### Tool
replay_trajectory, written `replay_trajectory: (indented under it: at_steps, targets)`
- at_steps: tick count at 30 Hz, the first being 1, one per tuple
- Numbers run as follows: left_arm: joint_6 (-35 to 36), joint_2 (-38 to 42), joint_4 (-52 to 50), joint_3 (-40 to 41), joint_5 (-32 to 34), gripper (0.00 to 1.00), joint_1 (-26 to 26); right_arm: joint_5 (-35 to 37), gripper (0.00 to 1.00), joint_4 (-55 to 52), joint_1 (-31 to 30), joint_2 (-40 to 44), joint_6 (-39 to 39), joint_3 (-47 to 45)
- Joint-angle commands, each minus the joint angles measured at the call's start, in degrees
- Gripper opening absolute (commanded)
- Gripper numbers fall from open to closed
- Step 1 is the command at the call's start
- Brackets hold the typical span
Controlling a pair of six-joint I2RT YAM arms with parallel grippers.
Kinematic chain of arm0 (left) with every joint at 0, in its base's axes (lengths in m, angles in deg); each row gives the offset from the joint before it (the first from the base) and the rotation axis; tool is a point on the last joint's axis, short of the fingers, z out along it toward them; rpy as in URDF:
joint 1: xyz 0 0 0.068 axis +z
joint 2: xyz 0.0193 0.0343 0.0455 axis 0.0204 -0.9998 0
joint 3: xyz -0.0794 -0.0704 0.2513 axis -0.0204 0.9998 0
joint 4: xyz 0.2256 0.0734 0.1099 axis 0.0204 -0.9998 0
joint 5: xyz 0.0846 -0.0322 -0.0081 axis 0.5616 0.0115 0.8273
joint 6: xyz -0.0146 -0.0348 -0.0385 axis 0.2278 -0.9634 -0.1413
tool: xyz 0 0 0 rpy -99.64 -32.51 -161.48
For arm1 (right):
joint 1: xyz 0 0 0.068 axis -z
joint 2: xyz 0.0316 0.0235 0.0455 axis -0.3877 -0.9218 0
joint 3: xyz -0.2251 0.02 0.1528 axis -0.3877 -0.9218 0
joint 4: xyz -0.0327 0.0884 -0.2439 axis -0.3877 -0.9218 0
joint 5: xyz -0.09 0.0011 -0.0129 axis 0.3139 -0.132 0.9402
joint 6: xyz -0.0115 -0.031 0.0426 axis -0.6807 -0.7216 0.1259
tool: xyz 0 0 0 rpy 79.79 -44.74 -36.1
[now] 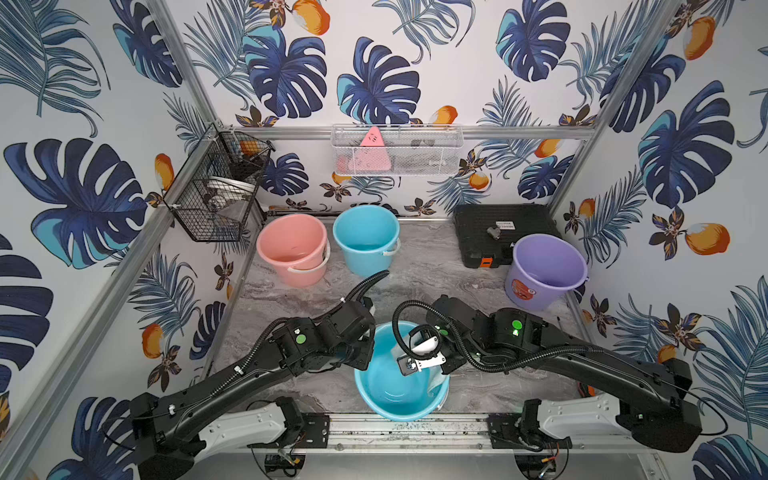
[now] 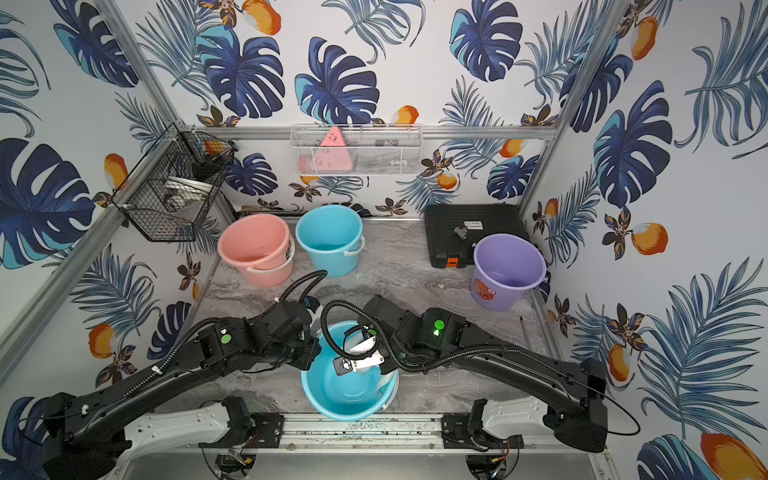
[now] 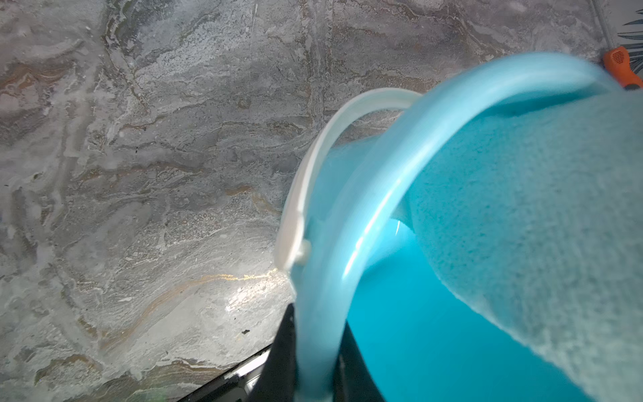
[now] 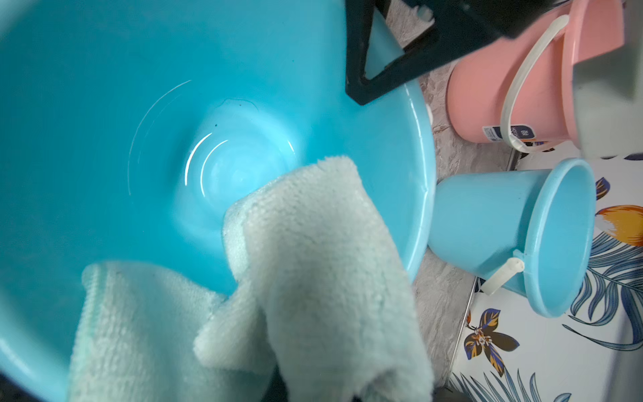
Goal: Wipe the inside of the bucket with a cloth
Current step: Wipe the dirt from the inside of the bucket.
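A light blue bucket (image 1: 384,388) (image 2: 332,392) stands at the front centre of the marble table, tilted a little toward the camera. My left gripper (image 3: 317,343) is shut on the bucket's rim (image 3: 375,222) at its left side, with one black finger outside the wall and one inside. My right gripper (image 1: 412,365) reaches down into the bucket and is shut on the cloth (image 4: 313,264), a fluffy pale mint towel. The cloth (image 3: 539,226) hangs folded against the inner wall on the right. It hides the right jaws. The bucket's floor (image 4: 240,163) shows bare and shiny.
A pink bucket (image 1: 291,249) and a second blue bucket (image 1: 365,237) stand at the back left. A purple bucket (image 1: 546,270) and a black case (image 1: 498,226) are at the back right. Wire baskets (image 1: 216,187) (image 1: 397,149) hang on the walls. An orange-handled tool (image 3: 621,69) lies by the right edge.
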Motion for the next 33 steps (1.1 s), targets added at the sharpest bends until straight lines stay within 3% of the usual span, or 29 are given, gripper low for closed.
replay_trajectory:
  at_steps: [1,15,33]
  targets:
    - [1.1,-0.1,1.0,-0.5,0.7,0.00,0.1,-0.7,0.00,-9.6,-0.5,-1.2,2.7,2.7]
    - [0.6,0.2,0.9,-0.8,0.8,0.00,0.1,-0.7,0.00,-10.9,-2.0,-15.7,2.4,2.9]
    - [0.2,1.1,1.1,-0.5,0.7,0.00,0.1,-8.8,0.00,1.8,-1.7,-29.6,3.8,-4.6]
